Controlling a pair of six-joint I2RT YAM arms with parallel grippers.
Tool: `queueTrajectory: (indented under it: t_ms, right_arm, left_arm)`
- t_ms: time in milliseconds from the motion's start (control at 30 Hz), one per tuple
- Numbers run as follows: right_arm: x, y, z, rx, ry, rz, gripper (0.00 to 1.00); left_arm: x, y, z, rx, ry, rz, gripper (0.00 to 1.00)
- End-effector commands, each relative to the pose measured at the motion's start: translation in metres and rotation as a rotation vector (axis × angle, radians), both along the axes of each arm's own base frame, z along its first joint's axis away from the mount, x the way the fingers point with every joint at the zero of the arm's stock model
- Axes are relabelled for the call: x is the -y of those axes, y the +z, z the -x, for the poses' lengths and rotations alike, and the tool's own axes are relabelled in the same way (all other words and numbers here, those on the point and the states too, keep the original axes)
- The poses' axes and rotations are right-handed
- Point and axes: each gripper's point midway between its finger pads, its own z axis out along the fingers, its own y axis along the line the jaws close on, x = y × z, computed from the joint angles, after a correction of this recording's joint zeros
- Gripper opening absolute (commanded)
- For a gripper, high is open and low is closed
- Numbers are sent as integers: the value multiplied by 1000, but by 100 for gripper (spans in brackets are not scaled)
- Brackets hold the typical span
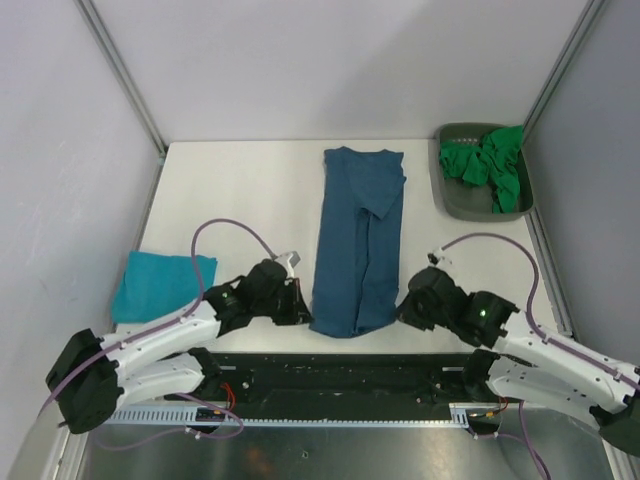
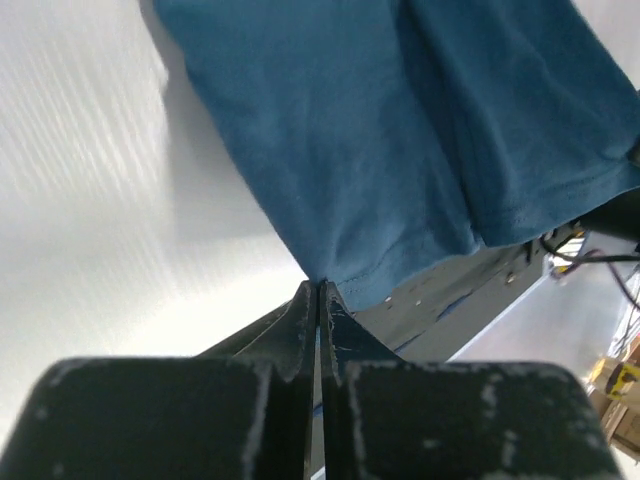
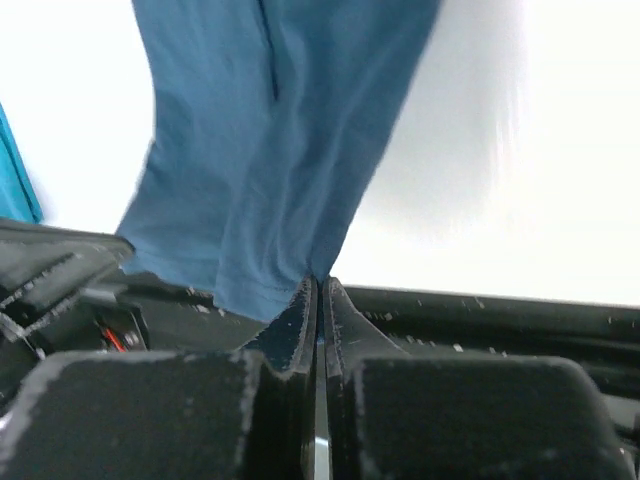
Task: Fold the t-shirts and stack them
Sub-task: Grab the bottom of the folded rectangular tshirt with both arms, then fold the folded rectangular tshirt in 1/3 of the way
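**Hem corners pinched, bite shallow**

Blue shirt (image 1: 357, 245) lies lengthwise on the middle of the desk (image 1: 240, 190), hem at the near edge. Left gripper (image 1: 297, 302) and right gripper (image 1: 406, 304) are each clamped on a hem corner. Risk: the thin bites could slip on lifting, and uneven travel could skew the fold.

The left arm (image 1: 150, 345) and right arm (image 1: 560, 350) are laid low, angled inward. The left gripper (image 2: 320, 292) is pinched tight on the dark steel-blue t-shirt (image 1: 358, 250) (near hem, left corner); the right gripper (image 3: 320, 285) is clamped at the right corner.
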Motion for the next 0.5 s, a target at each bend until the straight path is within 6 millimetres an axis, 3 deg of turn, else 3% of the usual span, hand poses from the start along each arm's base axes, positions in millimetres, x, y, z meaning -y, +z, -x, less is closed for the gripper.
queueTrajectory:
  t_ms: [0, 267, 467]
  right_arm:
    - [7, 33, -54, 135, -31, 127, 0]
    - [14, 46, -161, 188, -62, 246, 0]
    - [24, 51, -235, 228, -104, 256, 0]
  left_arm:
    - [18, 43, -50, 104, 61, 35, 0]
    - [42, 80, -149, 188, 141, 16, 0]
    - [57, 79, -227, 188, 175, 11, 0]
